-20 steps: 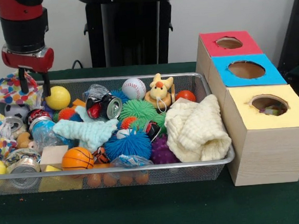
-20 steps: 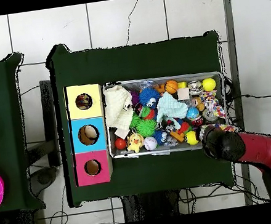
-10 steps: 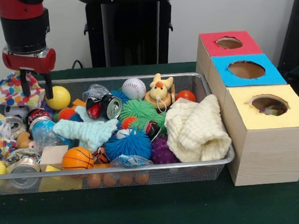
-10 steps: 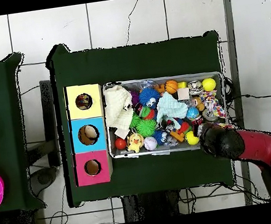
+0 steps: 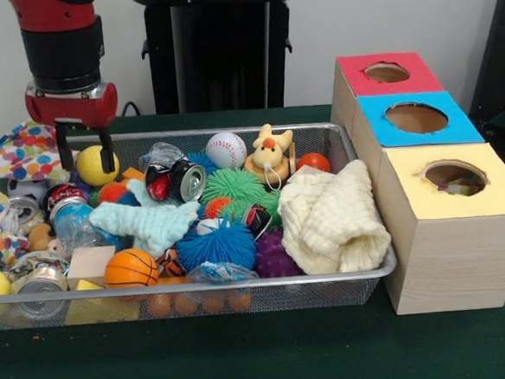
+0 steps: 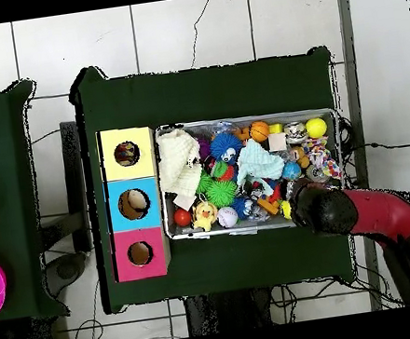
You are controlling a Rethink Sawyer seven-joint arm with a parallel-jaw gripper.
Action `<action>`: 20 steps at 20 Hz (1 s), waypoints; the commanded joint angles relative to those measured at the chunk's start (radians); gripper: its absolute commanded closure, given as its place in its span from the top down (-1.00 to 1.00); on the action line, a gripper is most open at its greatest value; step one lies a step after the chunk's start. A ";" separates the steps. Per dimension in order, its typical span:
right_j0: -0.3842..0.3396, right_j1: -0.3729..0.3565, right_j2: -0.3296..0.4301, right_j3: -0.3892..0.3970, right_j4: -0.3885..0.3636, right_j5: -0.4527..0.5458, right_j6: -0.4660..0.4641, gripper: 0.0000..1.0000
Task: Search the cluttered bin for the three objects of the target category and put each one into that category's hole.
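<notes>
Worktop [image 5: 273,361], dark green cloth, fills the lower front view. Wire mesh bin [image 5: 336,140] sits on it, packed with clutter. Touching the bin at its 3 o'clock side, a wooden box row: yellow-top box [image 5: 487,192] nearest, blue-top box [image 5: 456,126] behind it, red-top box [image 5: 362,79] farthest, each with one round hole; something pale shows inside the yellow hole.

Red and black arm [image 5: 62,47] comes down at the bin's 10 o'clock corner. End effector [image 5: 83,149] hangs there with two dark fingers [image 5: 63,147] spread moderately, nothing between them; yellow ball [image 5: 95,165] sits just behind and between them, contact cannot be told. Overhead, the arm [image 6: 385,216] covers that bin corner.

Bin contents, front view: cream knit cloth [image 5: 333,218] at 3 o'clock, pale blue cloth [image 5: 146,223] near centre, spotted fabric [image 5: 16,154] draped over the 9 o'clock rim. Blue spiky ball [image 5: 215,246] at 6 o'clock, green spiky ball [image 5: 233,186] at centre, purple spiky ball [image 5: 275,259] beside the cream cloth. Crushed can [image 5: 178,179] toward 11 o'clock, plush duck [image 5: 269,154] and baseball [image 5: 225,149] at 12, small red ball [image 5: 314,162] at 1. Mini basketball [image 5: 130,267] and wooden block [image 5: 89,263] at 7 o'clock.
</notes>
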 commanded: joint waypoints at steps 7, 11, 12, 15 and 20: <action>-0.005 -0.085 0.066 0.101 -0.037 0.061 -0.077 1.00; -0.014 -0.079 0.048 0.079 -0.052 0.069 -0.087 1.00; -0.017 -0.073 0.046 0.073 -0.059 0.064 -0.090 1.00; -0.029 -0.051 0.037 0.057 -0.073 0.055 -0.095 1.00; -0.061 -0.026 0.042 0.044 -0.087 0.042 -0.113 1.00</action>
